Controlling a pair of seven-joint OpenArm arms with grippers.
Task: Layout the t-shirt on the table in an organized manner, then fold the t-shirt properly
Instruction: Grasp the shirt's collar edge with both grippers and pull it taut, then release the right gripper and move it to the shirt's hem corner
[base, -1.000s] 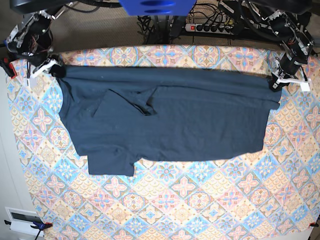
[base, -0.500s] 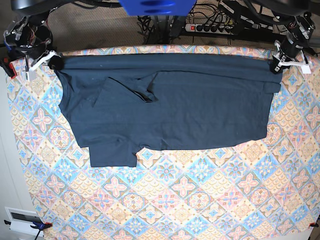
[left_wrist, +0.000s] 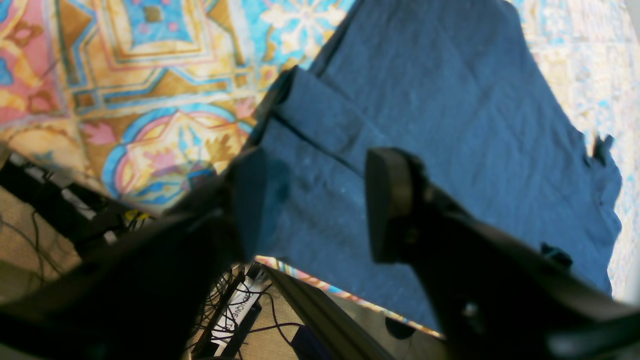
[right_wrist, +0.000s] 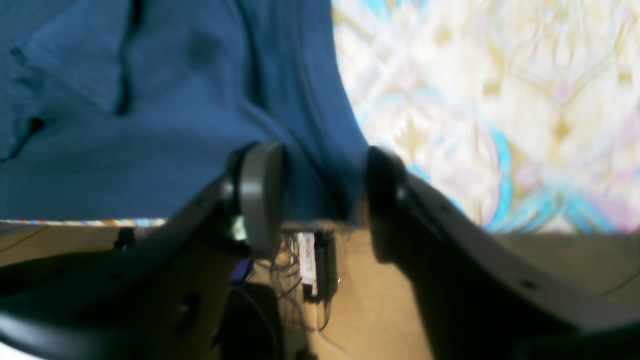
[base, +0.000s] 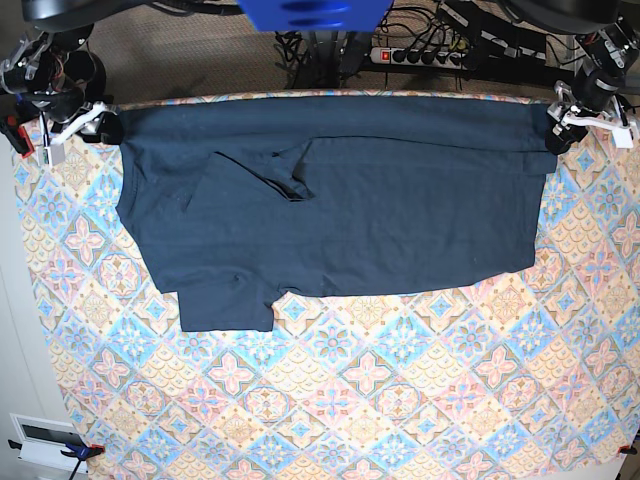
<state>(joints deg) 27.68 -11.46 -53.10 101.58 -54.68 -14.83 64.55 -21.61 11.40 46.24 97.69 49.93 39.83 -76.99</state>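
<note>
The navy t-shirt (base: 340, 200) lies spread sideways across the far half of the desk (base: 400, 400), its far edge running along the desk's far edge. One short sleeve (base: 228, 308) sticks out toward the near side at the left, and the other sleeve (base: 255, 180) is folded inward onto the body, making a crease near the far-left part. The cloth looks mostly flat, with light wrinkles.

The left tool (left_wrist: 315, 200) sits at the shirt's far-right corner. In its wrist view the two dark fingers (left_wrist: 390, 200) stand apart with the blue fabric visible between them, a folded hem (left_wrist: 325, 120) lying just past the tips; nothing is pinched, so it is released.

The right tool (right_wrist: 320, 200) sits at the far-left corner. Its fingers (right_wrist: 260, 195) are likewise spread, with the shirt's edge hanging over the desk rim between them; whether a fingertip touches the cloth cannot be told in the blur.

A power strip (base: 420, 55) and cables lie beyond the desk.
</note>
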